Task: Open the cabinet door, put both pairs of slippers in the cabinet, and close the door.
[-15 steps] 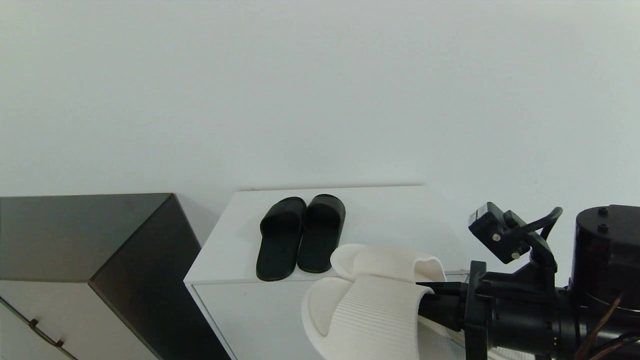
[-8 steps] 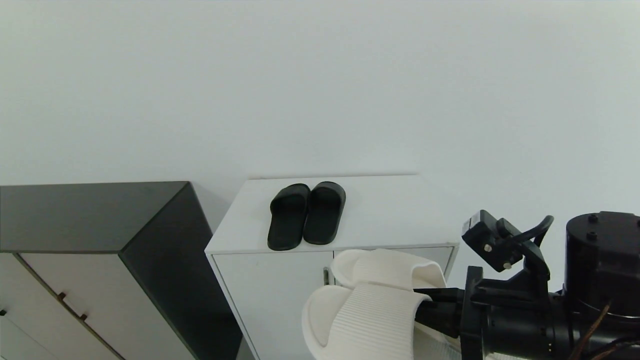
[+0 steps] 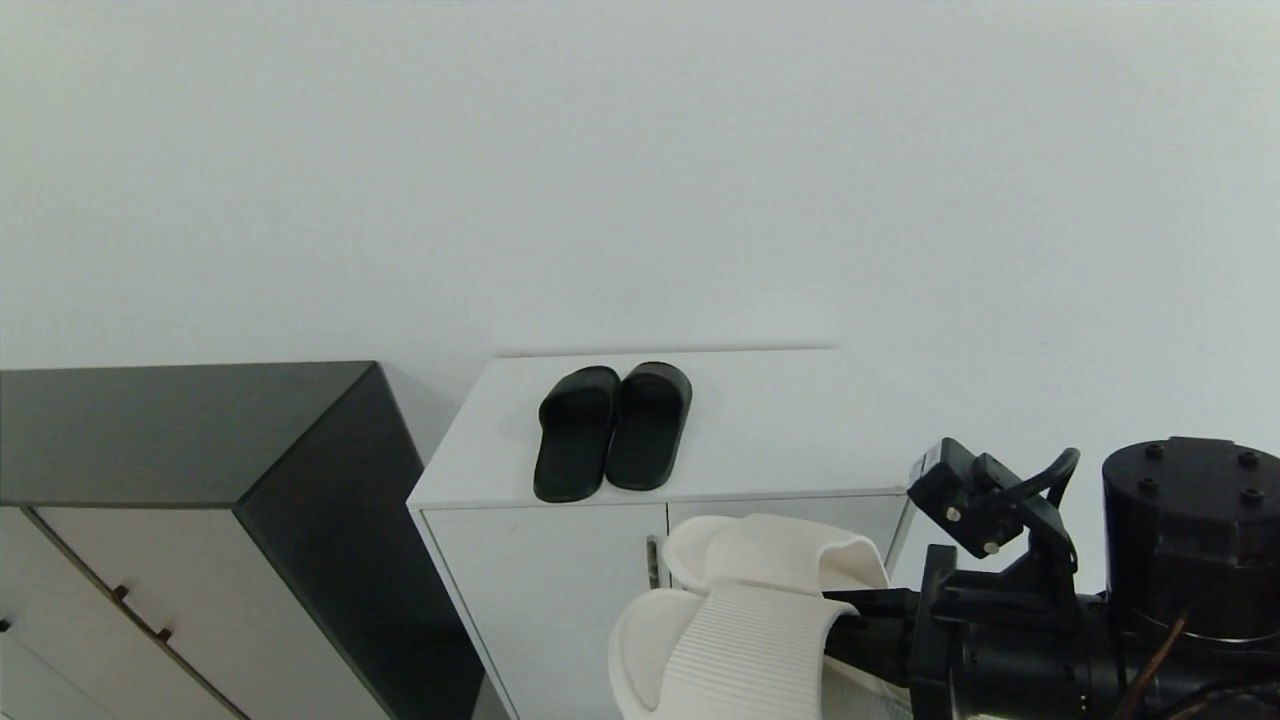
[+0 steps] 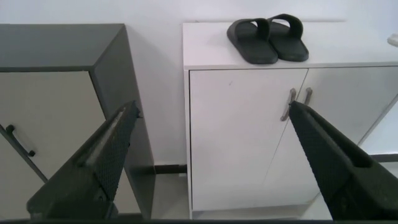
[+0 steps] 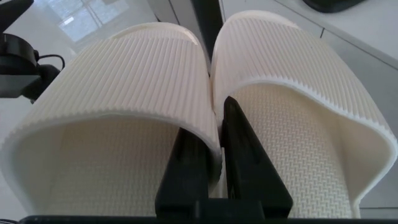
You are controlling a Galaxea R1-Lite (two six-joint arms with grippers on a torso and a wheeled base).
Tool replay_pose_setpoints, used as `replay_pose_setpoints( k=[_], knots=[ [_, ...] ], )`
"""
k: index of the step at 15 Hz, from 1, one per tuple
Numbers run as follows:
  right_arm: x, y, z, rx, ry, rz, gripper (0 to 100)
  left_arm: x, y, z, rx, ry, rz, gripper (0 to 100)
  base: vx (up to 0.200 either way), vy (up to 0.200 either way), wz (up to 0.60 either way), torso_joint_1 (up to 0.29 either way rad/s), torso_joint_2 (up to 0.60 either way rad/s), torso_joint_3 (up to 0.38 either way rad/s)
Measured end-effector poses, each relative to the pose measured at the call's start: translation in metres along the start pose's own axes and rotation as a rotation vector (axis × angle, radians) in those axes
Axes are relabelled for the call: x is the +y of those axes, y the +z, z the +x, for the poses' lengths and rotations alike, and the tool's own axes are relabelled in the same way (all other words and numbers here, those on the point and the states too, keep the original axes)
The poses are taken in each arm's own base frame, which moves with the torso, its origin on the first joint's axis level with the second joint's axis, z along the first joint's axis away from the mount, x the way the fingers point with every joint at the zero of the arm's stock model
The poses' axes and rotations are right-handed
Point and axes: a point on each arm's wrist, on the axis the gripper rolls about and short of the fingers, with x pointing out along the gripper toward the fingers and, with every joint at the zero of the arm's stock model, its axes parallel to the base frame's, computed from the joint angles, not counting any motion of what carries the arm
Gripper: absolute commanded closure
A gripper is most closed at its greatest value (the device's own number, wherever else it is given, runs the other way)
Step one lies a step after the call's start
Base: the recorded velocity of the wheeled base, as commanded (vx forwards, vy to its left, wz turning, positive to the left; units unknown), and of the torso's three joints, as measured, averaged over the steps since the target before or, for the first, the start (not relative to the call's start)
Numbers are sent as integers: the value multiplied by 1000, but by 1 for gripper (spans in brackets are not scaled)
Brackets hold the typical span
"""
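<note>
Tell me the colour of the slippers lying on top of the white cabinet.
Those slippers are plain black, clearest in the left wrist view.

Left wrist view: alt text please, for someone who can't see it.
A white cabinet with both doors closed stands ahead, a pair of black slippers side by side on its top. The open left pincer frames it, and a dark cabinet stands beside it.

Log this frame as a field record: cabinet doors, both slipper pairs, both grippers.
cabinet doors: both shut
black slippers: side by side on the cabinet top
white slippers: off the cabinet, held together in front of the doors
right gripper: shut on white slippers, pinching their adjoining straps
left gripper: open, empty, facing the doors
</note>
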Motion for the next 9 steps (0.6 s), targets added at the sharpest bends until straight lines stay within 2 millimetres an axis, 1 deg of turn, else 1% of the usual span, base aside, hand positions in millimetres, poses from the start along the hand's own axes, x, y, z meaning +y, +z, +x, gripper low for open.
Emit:
replay_pose_setpoints(
  k=[3,4,7,9],
  knots=[
    [0,-1,1,5,0,1,100,0,0,0,0,0,0,0,0,0,-600,1,-1,1],
    [0,-1,1,5,0,1,100,0,0,0,0,0,0,0,0,0,-600,-61,144,100],
    [-1,-2,2,10,-2,2,100,0,0,0,0,0,0,0,0,0,-600,-147,330,173],
    [-1,-4,3,17,-6,-18,100,0,0,0,1,0,0,0,0,0,0,-156,356,198]
  ],
)
